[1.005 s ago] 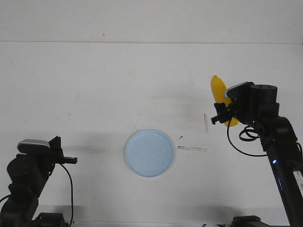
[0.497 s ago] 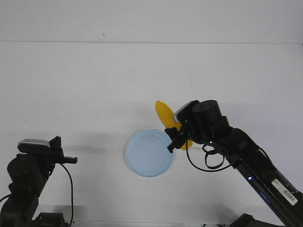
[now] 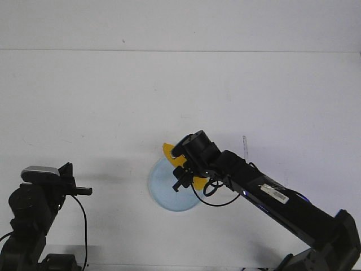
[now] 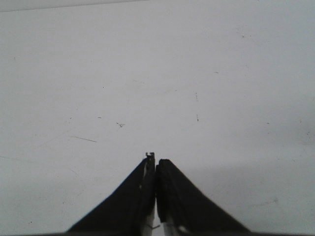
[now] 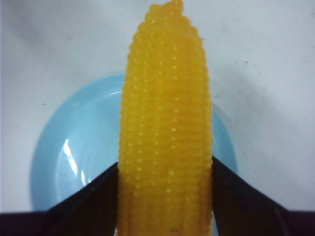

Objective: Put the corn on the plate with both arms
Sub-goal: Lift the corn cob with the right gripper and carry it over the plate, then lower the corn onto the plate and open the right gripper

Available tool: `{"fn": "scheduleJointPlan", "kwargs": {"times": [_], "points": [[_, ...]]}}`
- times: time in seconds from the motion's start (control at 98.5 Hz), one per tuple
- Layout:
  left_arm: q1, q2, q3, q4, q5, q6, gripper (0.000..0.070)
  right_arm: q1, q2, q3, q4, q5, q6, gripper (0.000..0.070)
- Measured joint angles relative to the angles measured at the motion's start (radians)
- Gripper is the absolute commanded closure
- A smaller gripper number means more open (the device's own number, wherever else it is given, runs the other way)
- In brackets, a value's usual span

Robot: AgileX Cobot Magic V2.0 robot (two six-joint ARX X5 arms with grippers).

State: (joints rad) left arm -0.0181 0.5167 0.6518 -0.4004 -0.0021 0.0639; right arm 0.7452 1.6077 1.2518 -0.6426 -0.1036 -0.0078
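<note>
The yellow corn (image 3: pixel 171 152) is held in my right gripper (image 3: pixel 181 179), above the pale blue plate (image 3: pixel 162 189) at the table's front middle. In the right wrist view the corn (image 5: pixel 166 128) fills the gap between both black fingers (image 5: pixel 88 204), with the plate (image 5: pixel 64 152) right under it. Its tip points past the plate's far rim. Whether the corn touches the plate I cannot tell. My left gripper (image 3: pixel 83 191) is shut and empty at the front left, far from the plate; the left wrist view shows it (image 4: pixel 156 163) over bare table.
White table all around. Two thin pale tape strips lie right of the plate, one (image 3: pixel 245 145) partly hidden by my right arm (image 3: pixel 265 195), which reaches in from the front right.
My right arm has swung left and down with the corn, from the right side of the table to over the plate. The left arm has not moved.
</note>
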Motion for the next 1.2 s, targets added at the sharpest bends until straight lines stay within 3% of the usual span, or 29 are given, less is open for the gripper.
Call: {"fn": "scheduleJointPlan", "kwargs": {"times": [0.304,0.386,0.518,0.568,0.802,0.883,1.035,1.198], "points": [[0.0,0.0,0.0,0.0,0.0,0.001,0.07,0.006,0.137,0.0,0.021,-0.001,0.005,0.0495],[0.0,0.0,0.0,0.0,0.0,0.008,0.07,0.006,0.139,0.0,0.022,-0.001,0.005,0.0433],[0.0,0.0,0.0,0.0,0.0,0.022,0.07,0.008,0.138,0.0,0.023,-0.001,0.005,0.0195],[0.0,0.0,0.0,0.0,0.0,0.023,0.07,0.009,0.138,0.0,0.022,-0.001,0.005,0.0133],[0.0,0.0,0.0,0.0,0.0,0.023,0.07,0.01,0.113,0.0,0.019,-0.001,0.005,0.0125],[0.0,0.0,0.0,0.0,0.0,0.023,0.07,0.008,0.056,0.0,0.025,0.003,0.01,0.015],[0.0,0.0,0.0,-0.001,0.0,0.023,0.07,-0.016,-0.115,0.001,0.069,0.064,0.019,0.0278],[0.0,-0.019,0.0,-0.008,0.0,0.023,0.07,-0.092,-0.284,0.004,0.076,0.196,0.019,0.0543]]}}
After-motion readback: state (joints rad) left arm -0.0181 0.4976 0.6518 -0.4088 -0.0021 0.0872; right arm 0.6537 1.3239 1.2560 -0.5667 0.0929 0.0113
